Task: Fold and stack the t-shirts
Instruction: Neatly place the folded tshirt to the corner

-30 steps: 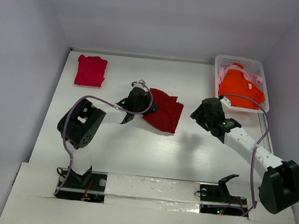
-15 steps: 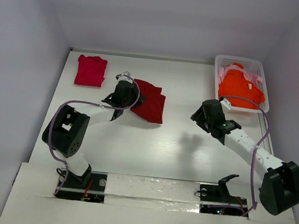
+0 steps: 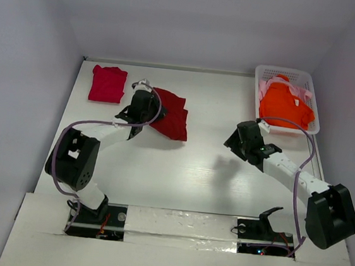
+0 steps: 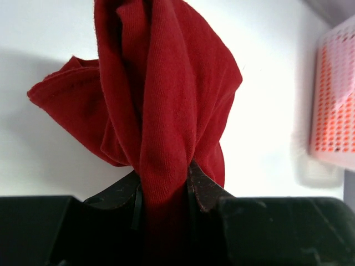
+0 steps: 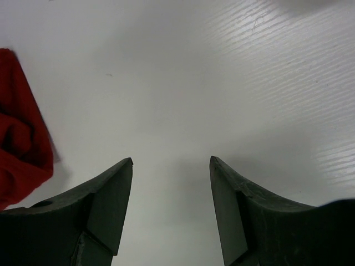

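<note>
L gripper [image 4: 163, 178]: jaws nearly closed, pinching a bunched fold of the dark red tee [image 4: 166, 83]. Cloth fills the gap between the fingers and the rest of the tee trails out ahead of them. R gripper [image 5: 171, 163]: jaws abt halfway apart, nothing in them, only bare table [image 3: 192, 173] underneath.

Positions ref the white basket [image 3: 285, 72]:
- dark red tee: well left of basket, roughly level w/ its near half. Can't tell if the trailing edge touches the table.
- crimson-pink tee [image 3: 108, 84]: further left again, folded flat, close to the dark red tee but apart from it.
- orange tee [image 3: 286, 106] + pale pink tee [image 3: 273, 84]: inside basket, unfolded.
- R gripper: just off basket's near-left corner, well apart from the dark red tee.

Read: looks like the stack step, dark red going onto crimson-pink. Two tees not started.

To do it well, IMO:
- the grip is a bunch, not a clean edge, so the fold may have slackened. Check before release.
- come in low, land the free edge first on the side of crimson-pink nearest basket, then lay cloth back away from basket.
- line up edges. Dark red looks bigger, so expect overhang.
- open only once cloth is resting, then lift straight up. Sideways exit drags both tees.
</note>
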You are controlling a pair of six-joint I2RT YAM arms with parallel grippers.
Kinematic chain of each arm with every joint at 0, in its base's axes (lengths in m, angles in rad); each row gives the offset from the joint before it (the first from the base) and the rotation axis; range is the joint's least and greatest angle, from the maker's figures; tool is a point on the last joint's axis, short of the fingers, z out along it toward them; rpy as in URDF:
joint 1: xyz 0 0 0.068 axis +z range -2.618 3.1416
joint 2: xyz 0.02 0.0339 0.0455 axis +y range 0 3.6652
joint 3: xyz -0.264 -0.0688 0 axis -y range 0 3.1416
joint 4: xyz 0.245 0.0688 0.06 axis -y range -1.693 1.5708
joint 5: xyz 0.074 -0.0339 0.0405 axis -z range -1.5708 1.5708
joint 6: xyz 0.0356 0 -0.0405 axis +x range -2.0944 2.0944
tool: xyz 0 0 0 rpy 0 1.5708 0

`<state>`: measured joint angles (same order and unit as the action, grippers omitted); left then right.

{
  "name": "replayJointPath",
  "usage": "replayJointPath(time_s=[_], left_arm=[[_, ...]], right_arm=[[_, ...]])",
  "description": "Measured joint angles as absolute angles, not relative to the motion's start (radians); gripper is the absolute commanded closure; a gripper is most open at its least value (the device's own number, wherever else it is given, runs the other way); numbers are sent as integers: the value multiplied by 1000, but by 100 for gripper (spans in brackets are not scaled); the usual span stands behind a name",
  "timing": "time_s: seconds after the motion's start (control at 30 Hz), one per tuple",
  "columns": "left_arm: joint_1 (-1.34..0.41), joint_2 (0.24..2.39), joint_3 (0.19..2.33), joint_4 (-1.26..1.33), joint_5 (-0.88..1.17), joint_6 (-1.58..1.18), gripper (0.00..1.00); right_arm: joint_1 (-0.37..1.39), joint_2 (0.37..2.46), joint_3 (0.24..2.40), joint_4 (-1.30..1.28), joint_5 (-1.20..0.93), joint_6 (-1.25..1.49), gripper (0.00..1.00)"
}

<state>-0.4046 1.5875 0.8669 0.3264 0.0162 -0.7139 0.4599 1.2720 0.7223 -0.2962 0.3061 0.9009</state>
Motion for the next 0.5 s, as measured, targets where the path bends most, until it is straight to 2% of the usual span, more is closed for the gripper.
replayJointPath(time_s=[0.5], left_arm=[[-227,1444,910,281,-35,-657,100]], right_arm=[[460,1245,709,-276,287,894,37]])
